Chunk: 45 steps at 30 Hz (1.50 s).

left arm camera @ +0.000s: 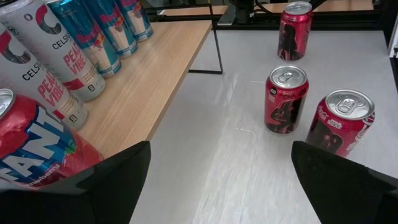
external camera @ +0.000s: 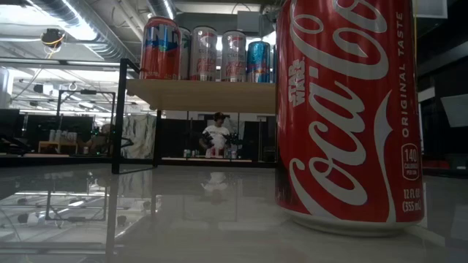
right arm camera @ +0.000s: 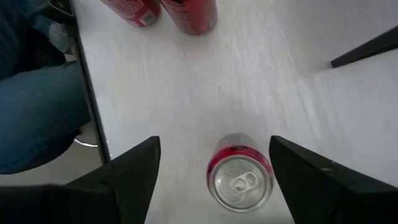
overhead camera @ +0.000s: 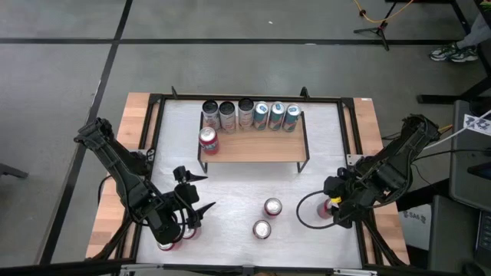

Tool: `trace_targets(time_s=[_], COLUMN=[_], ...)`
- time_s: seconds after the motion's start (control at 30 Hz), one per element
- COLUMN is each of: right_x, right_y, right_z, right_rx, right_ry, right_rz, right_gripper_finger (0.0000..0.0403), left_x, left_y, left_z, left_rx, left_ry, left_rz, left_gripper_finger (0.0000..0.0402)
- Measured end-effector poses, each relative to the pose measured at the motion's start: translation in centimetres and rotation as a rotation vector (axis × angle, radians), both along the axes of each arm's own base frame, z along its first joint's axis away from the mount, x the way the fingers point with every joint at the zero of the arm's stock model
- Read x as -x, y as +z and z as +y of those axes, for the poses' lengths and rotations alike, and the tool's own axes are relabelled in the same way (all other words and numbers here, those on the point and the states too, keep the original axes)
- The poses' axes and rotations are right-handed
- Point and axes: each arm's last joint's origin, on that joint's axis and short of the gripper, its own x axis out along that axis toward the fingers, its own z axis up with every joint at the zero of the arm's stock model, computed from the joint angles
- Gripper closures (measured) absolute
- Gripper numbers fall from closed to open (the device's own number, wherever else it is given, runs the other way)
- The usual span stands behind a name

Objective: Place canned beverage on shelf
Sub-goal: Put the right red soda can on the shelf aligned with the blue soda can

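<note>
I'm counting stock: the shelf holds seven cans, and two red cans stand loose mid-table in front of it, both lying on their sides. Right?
Not quite. The two red cans stand upright, tops facing up, as the high view shows. The shelf does hold seven cans.

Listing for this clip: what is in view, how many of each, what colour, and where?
Table: one, white top, wood side strips.
Shelf: one, light wood on a black frame, at the far middle of the table.
Back-row cans: six, white Celsius and teal, along the shelf's far edge.
Fanta can: one, red, at the shelf's front left.
Coca-Cola cans: two, red, upright mid-table.
Lone red can: one, below the right gripper.
Front-left cans: two, red, partly hidden by the left arm.
People: more than one, one in a white top far in the room, one in jeans close beside the table.
Left gripper: open, empty, near the shelf's front left.
Right gripper: open, above the lone red can.
</note>
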Motion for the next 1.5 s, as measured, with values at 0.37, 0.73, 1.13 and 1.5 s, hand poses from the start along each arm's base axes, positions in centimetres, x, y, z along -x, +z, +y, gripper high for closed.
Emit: trace_targets(time_s=[0.37, 0.73, 1.13, 1.5], right_x=[0.4, 0.1, 0.8, 0.7], right_y=[-0.2, -1.7, -5.5, -6.6], right_z=[-0.4, -0.1, -0.4, 0.0], right_rx=[0.055, 0.030, 0.070, 0.020], right_ry=[-0.002, -0.106, -0.050, 0.022], right_rz=[0.035, 0.085, 0.249, 0.267], right_gripper_finger=[0.0021, 0.0006, 0.0008, 0.0008], left_x=[0.0, 0.0, 0.0, 0.0], left_y=[0.0, 0.0, 0.0, 0.0], left_z=[0.0, 0.0, 0.0, 0.0], left_rx=[0.001, -0.002, -0.002, -0.002], left_ry=[0.000, -0.002, -0.002, -0.002], left_rz=[0.000, 0.002, 0.002, 0.002], left_gripper_finger=[0.0020, 0.0020, 0.0020, 0.0020])
